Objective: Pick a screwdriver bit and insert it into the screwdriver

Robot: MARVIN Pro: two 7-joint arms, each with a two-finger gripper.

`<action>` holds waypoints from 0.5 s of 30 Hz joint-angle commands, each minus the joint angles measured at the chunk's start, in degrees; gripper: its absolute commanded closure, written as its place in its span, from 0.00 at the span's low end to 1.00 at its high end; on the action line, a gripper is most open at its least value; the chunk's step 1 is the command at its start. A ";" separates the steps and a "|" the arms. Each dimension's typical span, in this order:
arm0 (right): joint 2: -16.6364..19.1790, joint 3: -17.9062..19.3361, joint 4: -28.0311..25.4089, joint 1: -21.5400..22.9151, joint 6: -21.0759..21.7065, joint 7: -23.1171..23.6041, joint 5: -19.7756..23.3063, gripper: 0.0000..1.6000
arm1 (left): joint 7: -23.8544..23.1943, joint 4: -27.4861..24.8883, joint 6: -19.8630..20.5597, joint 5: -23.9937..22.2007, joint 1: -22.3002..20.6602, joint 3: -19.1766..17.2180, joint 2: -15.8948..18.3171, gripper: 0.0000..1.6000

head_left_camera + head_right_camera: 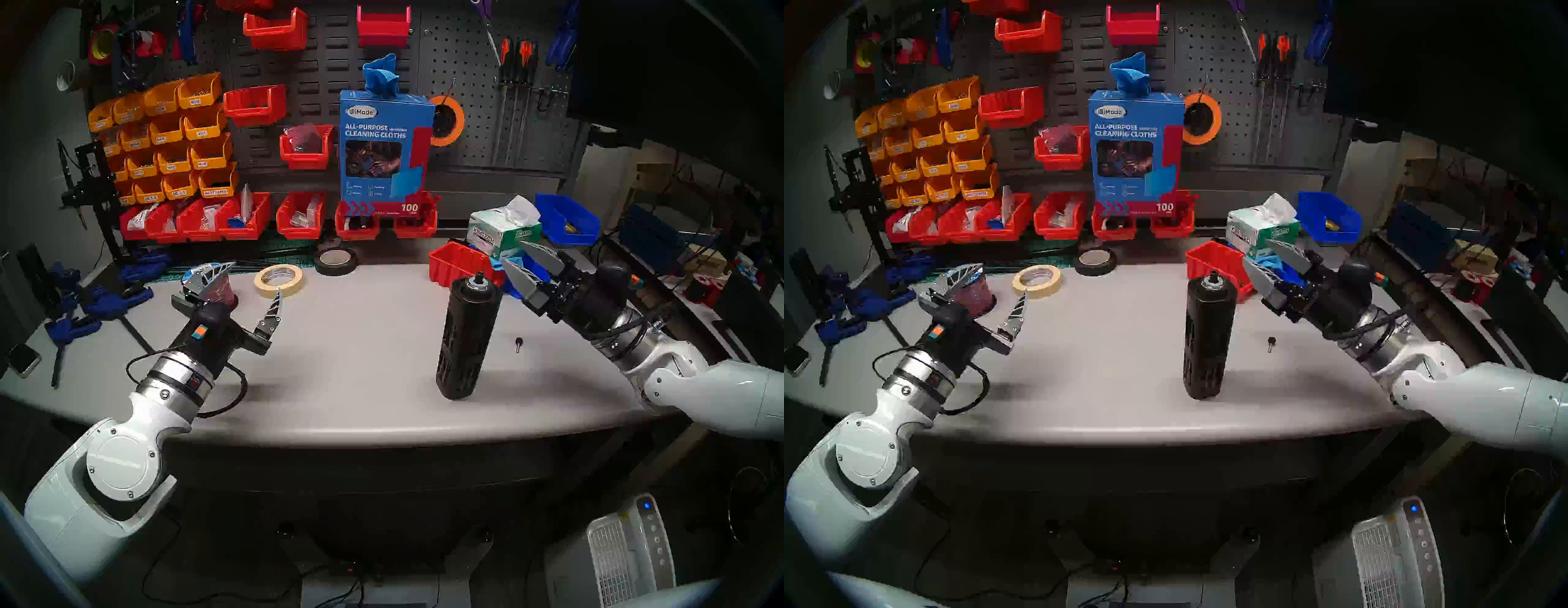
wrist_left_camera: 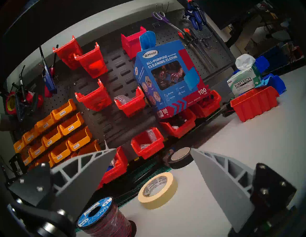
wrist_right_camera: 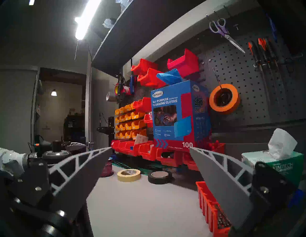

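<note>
Grey table [image 1: 339, 373], black pegboard [image 1: 466, 63], red bins [image 1: 301, 212]

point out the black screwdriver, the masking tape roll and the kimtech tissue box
screwdriver [image 1: 466, 335]: head left view, middle of its upright black body
masking tape roll [image 2: 158, 190]: left wrist view, cream outer wall
Kimtech tissue box [image 1: 505, 237]: head left view, green and white side
</note>
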 commanded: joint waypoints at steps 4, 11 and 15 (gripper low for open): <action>0.60 0.51 2.25 0.85 -2.75 2.82 -0.23 0.00 | 0.16 -1.04 -0.37 0.07 -0.72 -0.61 0.14 0.00; 0.62 -0.44 4.03 0.51 -3.70 5.75 -0.18 0.00 | 0.16 -0.94 -0.34 0.08 -0.73 -0.52 0.14 0.00; 0.63 -1.01 3.90 0.37 -4.06 7.91 -0.33 0.00 | 0.15 -0.87 -0.32 0.08 -0.74 -0.46 0.14 0.00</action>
